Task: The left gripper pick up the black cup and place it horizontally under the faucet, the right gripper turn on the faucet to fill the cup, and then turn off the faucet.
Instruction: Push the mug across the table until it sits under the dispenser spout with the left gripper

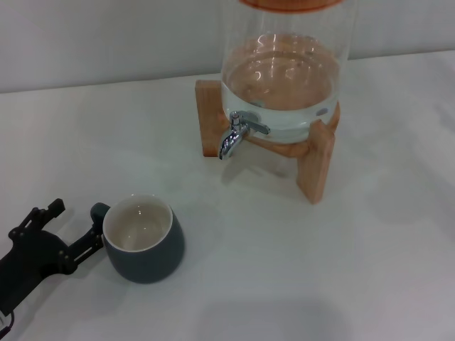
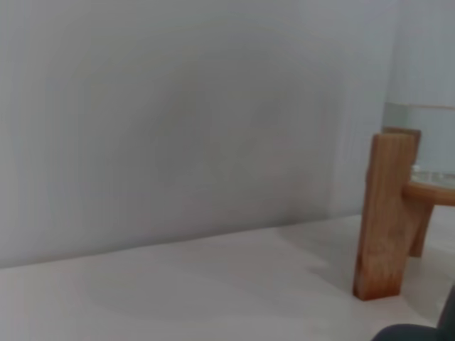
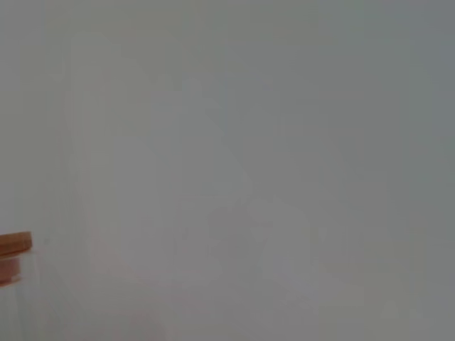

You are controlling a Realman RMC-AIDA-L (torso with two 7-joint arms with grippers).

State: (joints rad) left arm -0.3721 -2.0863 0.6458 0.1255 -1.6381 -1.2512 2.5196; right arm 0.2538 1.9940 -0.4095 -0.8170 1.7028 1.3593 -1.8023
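The black cup stands upright on the white table, its cream inside bare and its small handle pointing left. My left gripper is at the lower left, open, its fingertips just beside the handle and the cup's left wall; whether they touch is unclear. The chrome faucet sticks out of the glass dispenser, spout down, well behind and right of the cup. A dark sliver of the cup shows in the left wrist view. My right gripper is out of view.
The dispenser holds water and rests on a wooden stand, whose leg shows in the left wrist view. Its wooden lid edges into the right wrist view. A pale wall runs behind the table.
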